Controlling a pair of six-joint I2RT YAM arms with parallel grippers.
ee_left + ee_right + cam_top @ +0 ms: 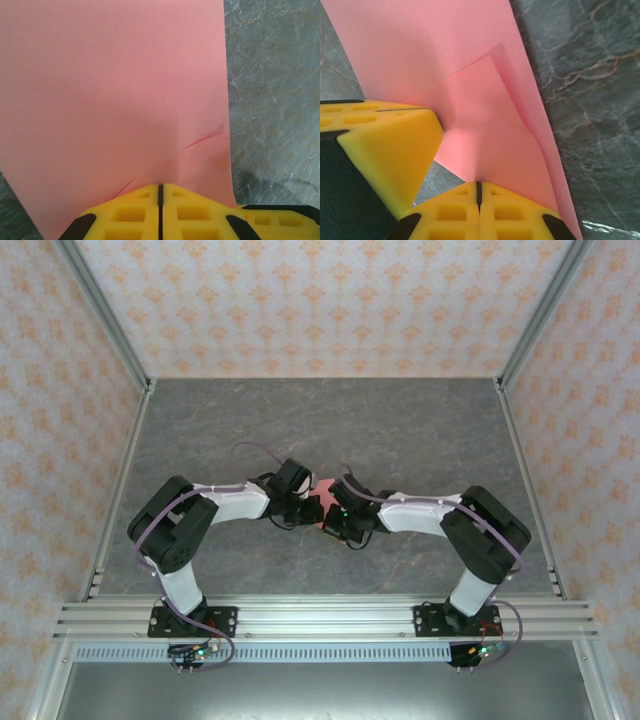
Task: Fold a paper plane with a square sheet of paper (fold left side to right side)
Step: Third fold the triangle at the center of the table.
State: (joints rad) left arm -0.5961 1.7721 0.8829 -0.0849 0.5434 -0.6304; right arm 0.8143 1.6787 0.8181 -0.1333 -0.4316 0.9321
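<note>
Grey marbled desk (400,430) carries the work. Left fingers (167,192) are closed, tips on the near edge of the square sheet of paper (115,90), where a flap lifts toward two o'clock. Right fingers (485,192) are closed too, at six o'clock of the folded layers, likely pinning them so the crease sets; the sheet lies mid-desk between both arms

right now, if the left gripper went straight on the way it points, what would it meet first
The pink sheet of paper: it lies spread right at the tips of the shut left gripper. Depth is unclear, so the two may be touching.
</note>
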